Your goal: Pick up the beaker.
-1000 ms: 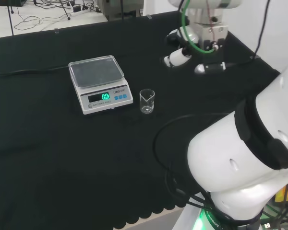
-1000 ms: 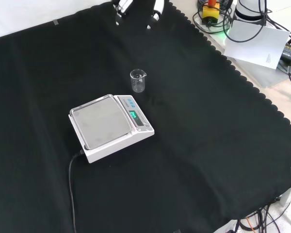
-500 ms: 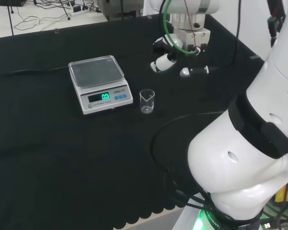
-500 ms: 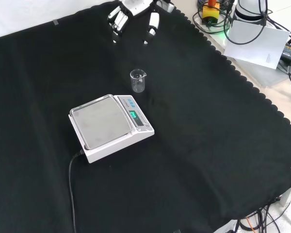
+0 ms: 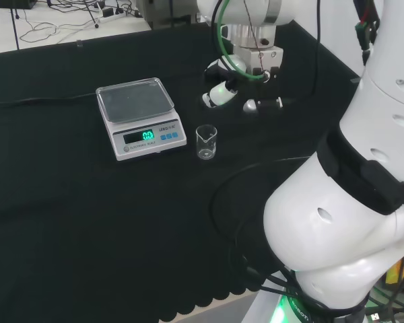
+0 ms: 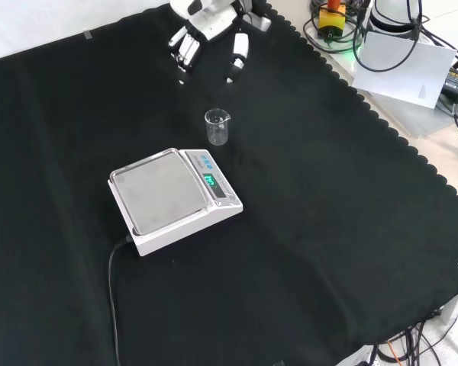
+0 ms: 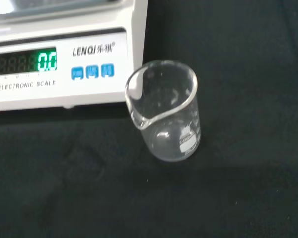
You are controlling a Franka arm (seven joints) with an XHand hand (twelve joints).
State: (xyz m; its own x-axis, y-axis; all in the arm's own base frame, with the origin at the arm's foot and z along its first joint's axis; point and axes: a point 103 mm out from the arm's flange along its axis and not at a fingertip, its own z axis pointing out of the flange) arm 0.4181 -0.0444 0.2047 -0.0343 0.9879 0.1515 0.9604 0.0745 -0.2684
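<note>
Hand [image 6: 211,34] now nearer than a second ago, fingers spread apart, empty, at twelve o'clock of beaker [image 6: 217,126] in front view. Beaker upright on cloth beside scale [image 6: 172,198], untouched. Approach under way; grasp pending.

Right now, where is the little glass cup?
In the head view the beaker stands upright on the black cloth, just right of the scale, with the hand beyond it, apart.

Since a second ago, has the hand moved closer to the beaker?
Yes. In the front view the hand has come down the picture toward the beaker, which stays beside the scale.
</note>
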